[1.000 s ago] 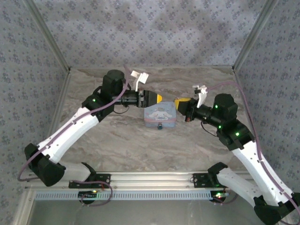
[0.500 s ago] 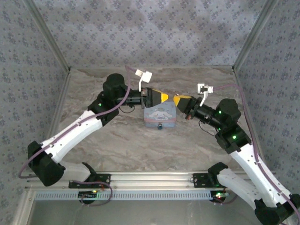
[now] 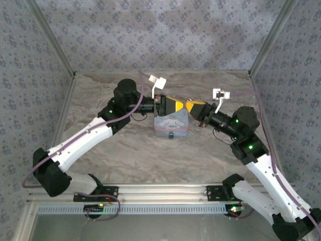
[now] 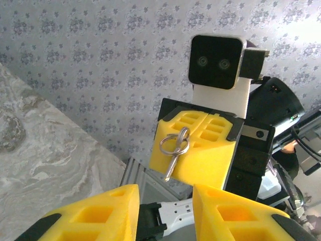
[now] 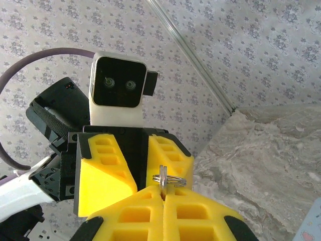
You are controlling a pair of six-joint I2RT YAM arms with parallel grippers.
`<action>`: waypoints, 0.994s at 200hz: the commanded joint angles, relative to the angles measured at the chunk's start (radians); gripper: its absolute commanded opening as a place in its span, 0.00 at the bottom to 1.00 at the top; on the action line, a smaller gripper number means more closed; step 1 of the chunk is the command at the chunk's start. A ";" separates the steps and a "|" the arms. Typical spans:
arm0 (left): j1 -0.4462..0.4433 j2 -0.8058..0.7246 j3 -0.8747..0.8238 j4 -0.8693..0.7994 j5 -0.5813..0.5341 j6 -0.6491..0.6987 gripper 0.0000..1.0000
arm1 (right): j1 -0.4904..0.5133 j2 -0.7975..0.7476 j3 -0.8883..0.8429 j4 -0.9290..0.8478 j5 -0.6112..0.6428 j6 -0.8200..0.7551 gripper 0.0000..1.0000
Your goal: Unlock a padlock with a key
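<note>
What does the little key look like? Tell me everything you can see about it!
The key is tiny, thin and silvery, like shiny metal, with a wire ring looped at its top. The right gripper is shut on it, its yellow jaws pinching it, so part of it is hidden. The ring and a slim shaft stick out past the tips. It faces the open left gripper, which is apart from it. Its teeth are too small to make out.
</note>
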 commanded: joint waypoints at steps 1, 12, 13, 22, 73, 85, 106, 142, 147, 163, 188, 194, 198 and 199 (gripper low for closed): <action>-0.008 -0.006 0.033 0.083 0.039 -0.022 0.34 | -0.007 -0.008 -0.011 0.036 -0.020 0.016 0.00; -0.010 -0.006 0.034 0.090 0.041 -0.024 0.33 | -0.007 -0.008 -0.012 0.034 -0.020 0.017 0.00; -0.010 -0.006 0.034 0.090 0.041 -0.025 0.33 | -0.007 -0.008 -0.012 0.035 -0.019 0.017 0.00; -0.012 -0.007 0.036 0.092 0.044 -0.023 0.30 | -0.007 -0.010 -0.012 0.034 -0.020 0.017 0.00; -0.021 -0.002 0.052 0.063 0.050 -0.007 0.26 | -0.005 -0.010 -0.009 0.046 -0.027 0.023 0.00; -0.022 0.000 0.052 0.066 0.052 -0.007 0.22 | -0.006 -0.009 -0.008 0.044 -0.026 0.022 0.00; -0.022 0.000 0.056 0.064 0.050 -0.006 0.18 | -0.005 -0.007 -0.009 0.043 -0.034 0.023 0.00; -0.022 0.000 0.066 0.059 0.048 0.000 0.31 | -0.005 -0.017 -0.026 0.055 -0.049 0.035 0.00; -0.023 0.000 0.066 0.055 0.046 0.002 0.33 | -0.004 -0.020 -0.030 0.061 -0.051 0.038 0.00; -0.022 0.002 0.066 0.052 0.045 0.004 0.32 | -0.006 -0.026 -0.032 0.063 -0.052 0.041 0.00; -0.022 0.004 0.063 0.066 0.052 -0.006 0.27 | -0.007 -0.028 -0.035 0.069 -0.056 0.046 0.00; -0.022 0.004 0.061 0.070 0.052 -0.008 0.27 | -0.007 -0.026 -0.036 0.076 -0.061 0.051 0.00; -0.022 0.004 0.064 0.069 0.052 -0.009 0.27 | -0.007 -0.025 -0.037 0.081 -0.063 0.054 0.00; -0.022 0.004 0.063 0.069 0.054 -0.009 0.27 | -0.007 -0.025 -0.037 0.081 -0.063 0.054 0.00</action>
